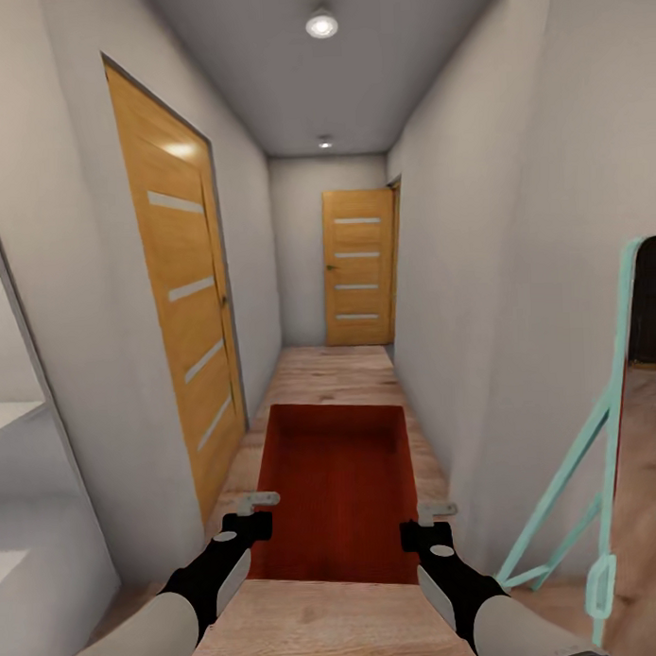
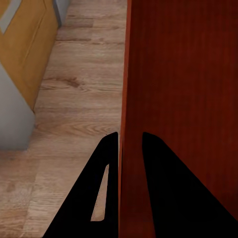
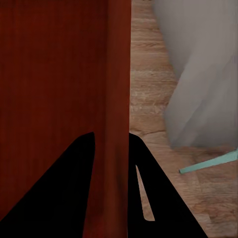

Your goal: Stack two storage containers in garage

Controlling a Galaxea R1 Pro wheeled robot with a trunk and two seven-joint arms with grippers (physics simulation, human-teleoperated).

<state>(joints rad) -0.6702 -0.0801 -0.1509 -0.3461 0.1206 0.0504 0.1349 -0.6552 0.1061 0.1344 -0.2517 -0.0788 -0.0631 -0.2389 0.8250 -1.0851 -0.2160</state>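
Here, a narrow corridor: plain grey walls close on either side, a light wood-plank floor (image 1: 334,375) running ahead to an open orange wood door (image 1: 360,267) at the far end. A second orange door (image 1: 183,286) stands in the left wall. Two round ceiling lights (image 1: 321,25) overhead. At the right, a teal frame (image 1: 596,432) leans by an opening; beyond it, more plank floor. Free passage is little wider than the load carried.

Item: one storage container (image 1: 338,484), orange-red, open top, flat bottom, held level above the planks, its long axis pointing down the corridor, centred between the walls.

Left hand (image 1: 247,512): closed on the container's left wall near the nearer end; arm black, sleeve white.
Right hand (image 1: 432,518): closed on the right wall, opposite the left.

Left wrist view: one dark finger inside the container wall (image 2: 122,99), one outside, wall pinched between; planks and the foot of the orange door (image 2: 20,54) below.
Right wrist view: the same straddling grip on the other wall (image 3: 119,99); a grey wall corner (image 3: 198,74) and a strip of the teal frame (image 3: 208,162) beside it.
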